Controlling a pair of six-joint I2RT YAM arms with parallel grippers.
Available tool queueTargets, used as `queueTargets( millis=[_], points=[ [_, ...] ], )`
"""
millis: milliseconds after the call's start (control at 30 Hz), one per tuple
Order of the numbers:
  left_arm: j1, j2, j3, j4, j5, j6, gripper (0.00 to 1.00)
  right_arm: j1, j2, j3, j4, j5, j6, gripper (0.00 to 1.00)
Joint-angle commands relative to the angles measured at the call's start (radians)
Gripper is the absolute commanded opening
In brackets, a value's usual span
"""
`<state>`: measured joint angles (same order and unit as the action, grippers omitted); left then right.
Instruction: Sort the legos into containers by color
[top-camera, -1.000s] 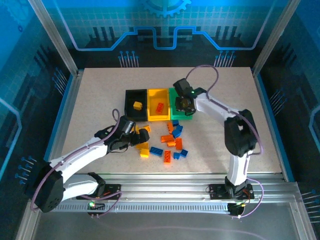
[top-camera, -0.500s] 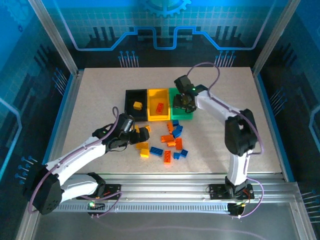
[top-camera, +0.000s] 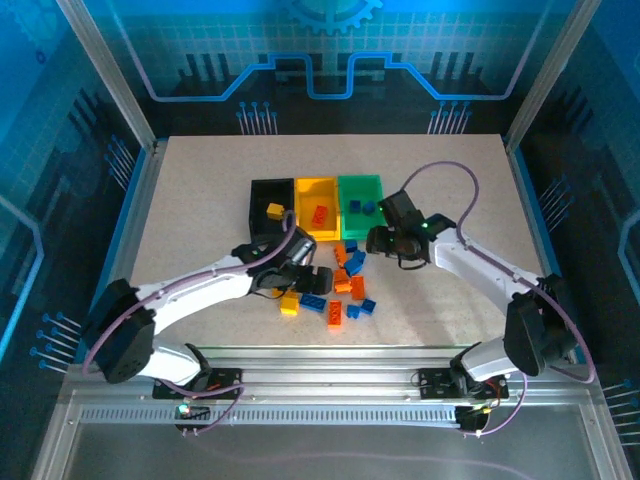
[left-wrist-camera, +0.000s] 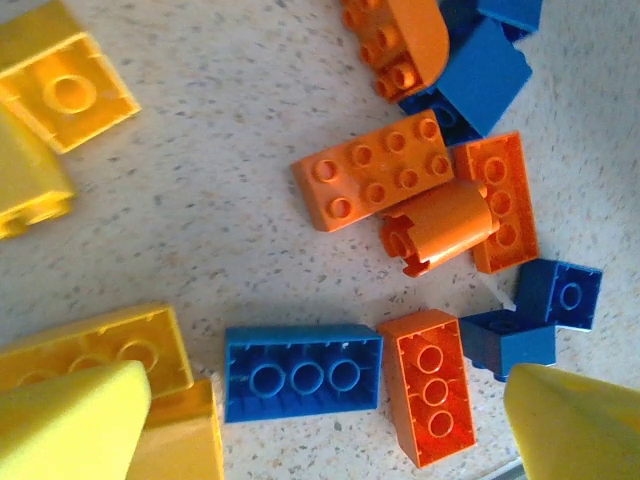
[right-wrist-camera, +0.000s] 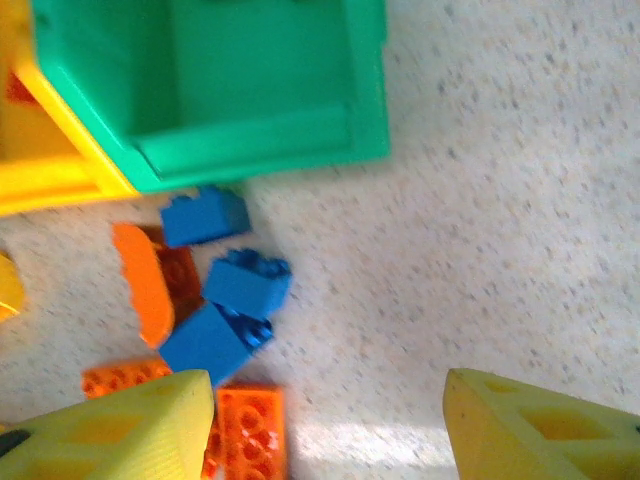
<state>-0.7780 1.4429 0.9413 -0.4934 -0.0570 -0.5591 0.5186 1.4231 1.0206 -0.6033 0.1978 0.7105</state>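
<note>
left gripper (left-wrist-camera: 325, 420): spread wide, holding nothing, hovering over long blue brick (left-wrist-camera: 303, 372) | right gripper (right-wrist-camera: 330, 430): spread wide, holding nothing, green bin (right-wrist-camera: 250, 150) at 11 o'clock

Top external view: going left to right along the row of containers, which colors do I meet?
black bin → yellow bin → green bin

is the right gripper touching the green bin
Apart. In the right wrist view the right gripper sits at the bottom edge, the green bin at the top, with bricks and table between them.
</note>
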Motion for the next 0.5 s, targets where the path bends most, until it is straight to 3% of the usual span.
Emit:
queueTargets(
  millis=[0, 200, 467],
  points=[
    [-0.018, 0.048, 0.055, -0.046, -0.015, 0.042, 0.88, 0.005, -0.071, -0.044, -0.002, 0.006, 0.029, 0.64],
    [-0.044, 0.064, 0.035, -0.103, -0.075, 0.031, 0.87, -0.005, -0.127, -0.105, -0.001, 0.014, 0.039, 0.65],
    [-0.050, -0.093, -0.119, -0.118, -0.115, -0.064, 0.83, -0.013, -0.122, -0.125, 0.023, -0.001, 0.044, 0.65]
  ],
)
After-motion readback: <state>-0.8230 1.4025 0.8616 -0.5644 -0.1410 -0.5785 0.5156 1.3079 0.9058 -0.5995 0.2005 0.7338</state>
